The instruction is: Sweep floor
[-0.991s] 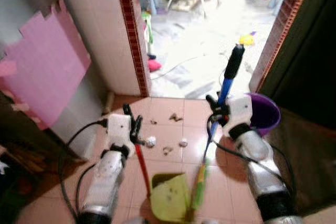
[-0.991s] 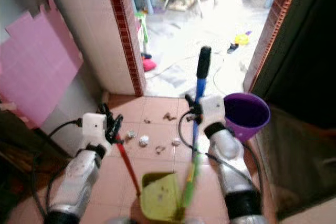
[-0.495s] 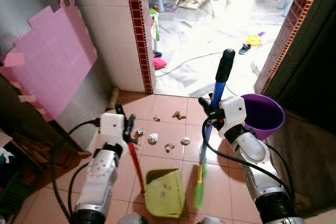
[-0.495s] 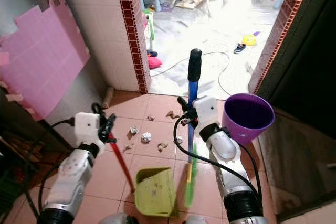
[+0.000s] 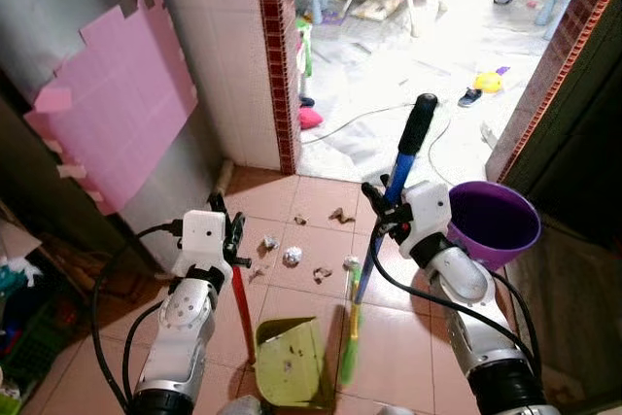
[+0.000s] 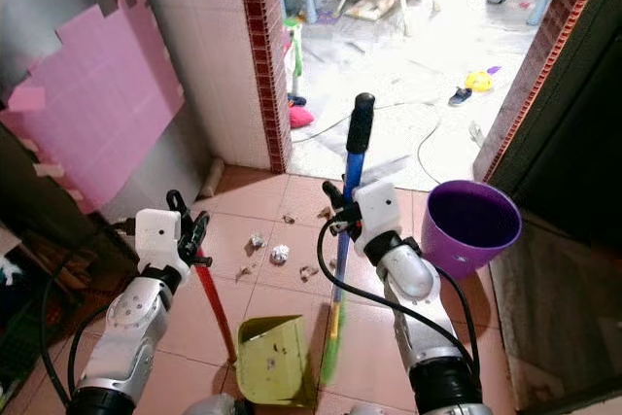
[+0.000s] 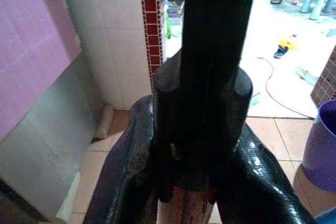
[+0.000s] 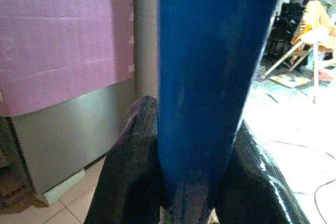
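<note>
My right gripper (image 5: 382,217) is shut on the blue broom handle (image 5: 402,168); the shaft runs down to green bristles (image 5: 349,342) near the floor. My left gripper (image 5: 231,250) is shut on the red handle (image 5: 242,301) of the yellow-green dustpan (image 5: 289,362), which rests on the tiles close in front of me. Several crumpled paper scraps (image 5: 291,256) lie on the terracotta tiles just beyond the pan. In the right wrist view the blue handle (image 8: 202,77) sits between the black fingers (image 8: 131,156). In the left wrist view the fingers (image 7: 131,182) clamp the dustpan handle (image 7: 189,205).
A purple bucket (image 5: 493,224) stands to the right, beside a dark doorway edge. A tiled pillar with a red brick edge (image 5: 277,55) rises ahead left, with a pink foam mat (image 5: 117,104) on the left wall. Beyond lies a bright floor with a cable (image 5: 360,119) and toys.
The camera has shifted, so the scene sits lower and further right. The broom's bristles have swung left toward the dustpan. Both grips are unchanged.
</note>
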`<state>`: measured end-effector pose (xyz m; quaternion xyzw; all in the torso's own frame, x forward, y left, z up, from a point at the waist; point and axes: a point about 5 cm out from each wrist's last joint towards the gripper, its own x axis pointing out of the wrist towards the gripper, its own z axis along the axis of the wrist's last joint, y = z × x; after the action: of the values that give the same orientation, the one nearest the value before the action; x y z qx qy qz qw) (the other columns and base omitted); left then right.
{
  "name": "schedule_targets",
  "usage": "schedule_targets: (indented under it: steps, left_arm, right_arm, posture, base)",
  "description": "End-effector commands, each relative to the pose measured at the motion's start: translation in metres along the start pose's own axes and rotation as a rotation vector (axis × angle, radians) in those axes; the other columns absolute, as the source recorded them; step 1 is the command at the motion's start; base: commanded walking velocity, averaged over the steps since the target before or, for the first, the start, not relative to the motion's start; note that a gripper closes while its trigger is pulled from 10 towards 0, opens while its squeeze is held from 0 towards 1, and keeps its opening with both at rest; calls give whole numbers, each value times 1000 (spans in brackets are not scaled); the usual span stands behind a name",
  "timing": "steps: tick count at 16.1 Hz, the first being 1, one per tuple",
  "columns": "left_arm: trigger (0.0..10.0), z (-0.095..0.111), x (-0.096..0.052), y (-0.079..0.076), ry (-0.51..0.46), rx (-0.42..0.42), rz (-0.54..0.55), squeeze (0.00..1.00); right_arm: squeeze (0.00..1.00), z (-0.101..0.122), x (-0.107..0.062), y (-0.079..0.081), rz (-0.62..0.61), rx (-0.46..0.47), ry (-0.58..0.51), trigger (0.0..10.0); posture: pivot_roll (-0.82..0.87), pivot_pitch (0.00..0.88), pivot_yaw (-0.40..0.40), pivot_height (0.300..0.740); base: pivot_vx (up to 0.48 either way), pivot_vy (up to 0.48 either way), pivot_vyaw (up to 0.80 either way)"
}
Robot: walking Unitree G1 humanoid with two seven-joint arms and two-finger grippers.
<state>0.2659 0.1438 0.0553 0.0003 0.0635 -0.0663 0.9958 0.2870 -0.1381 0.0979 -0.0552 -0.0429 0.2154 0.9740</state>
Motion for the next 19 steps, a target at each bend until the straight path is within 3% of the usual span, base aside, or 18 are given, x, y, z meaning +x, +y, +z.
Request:
schedule_targets:
  steps: [1, 19]
  left_arm:
    - [10000, 9, 2, 2, -50, 6, 9, 0]
    - [10000, 9, 4, -1, -60, 8, 28, 0]
  right_arm:
    - [0, 17, 4, 0, 16, -41, -80, 10000]
    - [0, 19, 4, 2, 29, -59, -83, 10000]
  posture:
    - [-147, 0, 69, 740]
    - [-151, 0, 65, 740]
  base:
    - [319, 0, 0]
    - [365, 0, 0]
